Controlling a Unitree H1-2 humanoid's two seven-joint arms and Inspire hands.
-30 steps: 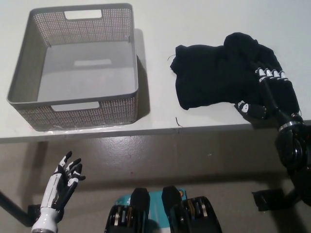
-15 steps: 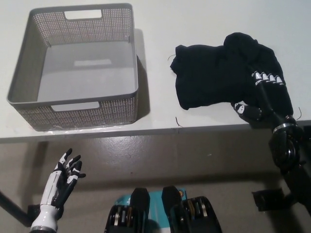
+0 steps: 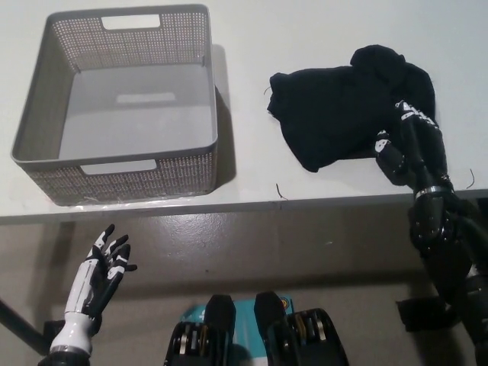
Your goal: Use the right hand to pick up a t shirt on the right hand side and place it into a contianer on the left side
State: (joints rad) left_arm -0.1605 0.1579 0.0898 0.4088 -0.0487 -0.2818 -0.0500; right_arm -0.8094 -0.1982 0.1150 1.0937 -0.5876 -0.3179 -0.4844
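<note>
T-shirt: a black T-shirt [image 3: 343,114] of soft, matte cloth is seen crumpled in an irregular heap with folds and a raised hump at its upper right; it lies on the tabletop at about 2 o'clock of the picture, well apart from the basket.
Right hand: the black right hand [image 3: 408,145], hard and jointed with small white marks on its fingers [image 3: 414,113], is placed on the lower right edge of the T-shirt, at about 3 o'clock; the fingers are curled into the cloth and a bunch of fabric is clamped between them.
Basket: a grey plastic basket [image 3: 200,164], rectangular with rounded corners, stands at about 10 o'clock; its walls are finely perforated, its floor is smooth, and a slot handle is cut into each short side. Nothing is seen inside it.
Tabletop: a pale, smooth, flat tabletop [image 3: 252,91] carries both things; its front edge runs across the middle of the view.
Left hand: the white left hand [image 3: 99,271] is held below the tabletop edge at about 7 o'clock, fingers spread apart and holding nothing.
</note>
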